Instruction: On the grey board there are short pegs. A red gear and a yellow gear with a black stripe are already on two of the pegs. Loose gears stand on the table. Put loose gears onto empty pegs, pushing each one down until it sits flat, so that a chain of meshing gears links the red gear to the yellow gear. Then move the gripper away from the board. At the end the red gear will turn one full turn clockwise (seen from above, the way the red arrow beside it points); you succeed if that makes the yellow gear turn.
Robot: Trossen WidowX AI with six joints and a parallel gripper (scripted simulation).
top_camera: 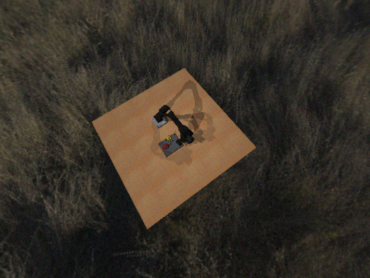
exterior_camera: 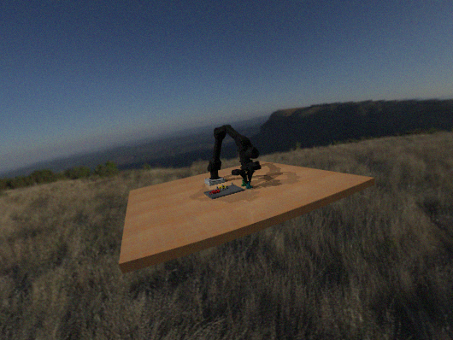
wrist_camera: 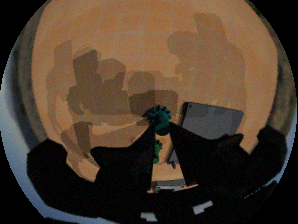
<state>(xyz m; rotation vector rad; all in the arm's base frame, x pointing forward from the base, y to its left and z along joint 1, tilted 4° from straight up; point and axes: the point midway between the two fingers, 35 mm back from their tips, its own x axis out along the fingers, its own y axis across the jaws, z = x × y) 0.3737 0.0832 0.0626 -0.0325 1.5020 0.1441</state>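
The grey board (top_camera: 173, 149) (exterior_camera: 227, 193) (wrist_camera: 212, 120) lies flat on the table. The red gear (top_camera: 165, 147) (exterior_camera: 215, 191) and the yellow gear (top_camera: 169, 138) (exterior_camera: 220, 187) are on it. My gripper (exterior_camera: 249, 183) (wrist_camera: 161, 124) is low beside the board, shut on a teal gear (exterior_camera: 250, 186) (wrist_camera: 159, 114) by its upper part. The teal gear is upright, at or close to the table top. A green gear (exterior_camera: 244, 184) (wrist_camera: 158, 149) stands just beyond it toward the arm's base, partly hidden by a finger in the wrist view. The top view hides both loose gears and the fingertips under the arm.
The arm's light base (top_camera: 158, 123) (exterior_camera: 214, 182) (wrist_camera: 170, 185) stands on the wooden table (top_camera: 139, 174) (exterior_camera: 171, 226) (wrist_camera: 145, 50), behind the green gear. The near edge of the board is close beside my fingers. Pegs on the board are too small to tell clearly.
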